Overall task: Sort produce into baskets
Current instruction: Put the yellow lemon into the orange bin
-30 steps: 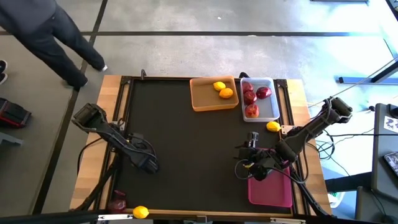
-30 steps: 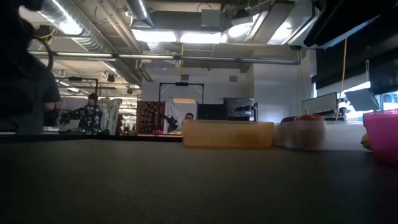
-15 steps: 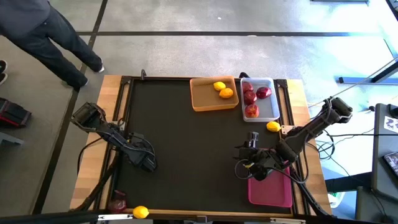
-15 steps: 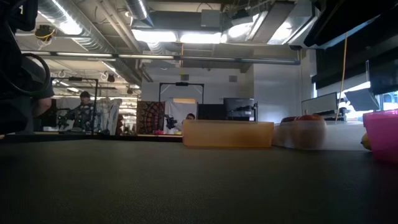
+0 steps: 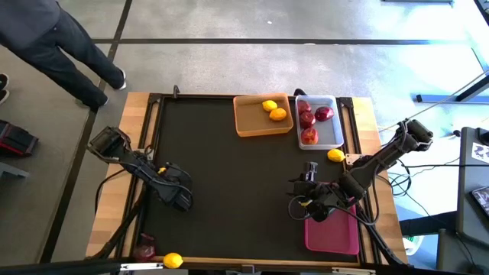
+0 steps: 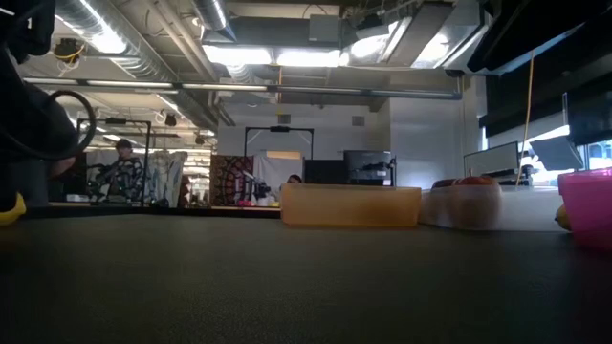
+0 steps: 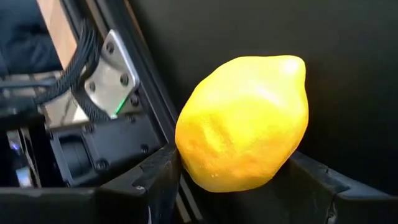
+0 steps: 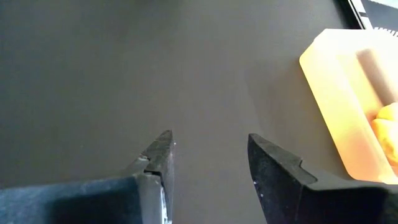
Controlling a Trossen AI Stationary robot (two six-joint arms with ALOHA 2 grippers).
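We see the left gripper (image 7: 239, 177) with a yellow lemon (image 7: 244, 123) between its two dark fingers (image 7: 155, 180), and the fingers touch the lemon on both sides. From above, this gripper (image 5: 177, 198) sits at about eight o'clock on the black table (image 5: 229, 183).

The right gripper (image 8: 208, 158) has its fingers a little apart, with nothing between them. It hangs over the table at about four o'clock (image 5: 306, 200), just beside the pink basket (image 5: 332, 233).

At twelve o'clock we see the orange basket (image 5: 252, 122) with two yellow fruits (image 5: 273, 110) inside. Touching its side is the white basket (image 5: 335, 134) with four red apples (image 5: 308, 119).

One more lemon (image 5: 335, 155) lies near the white basket. Another lemon (image 5: 173, 260) and a dark purple piece (image 5: 144, 248) lie at seven o'clock.

A person (image 5: 53, 38) stands beyond the table at ten o'clock.
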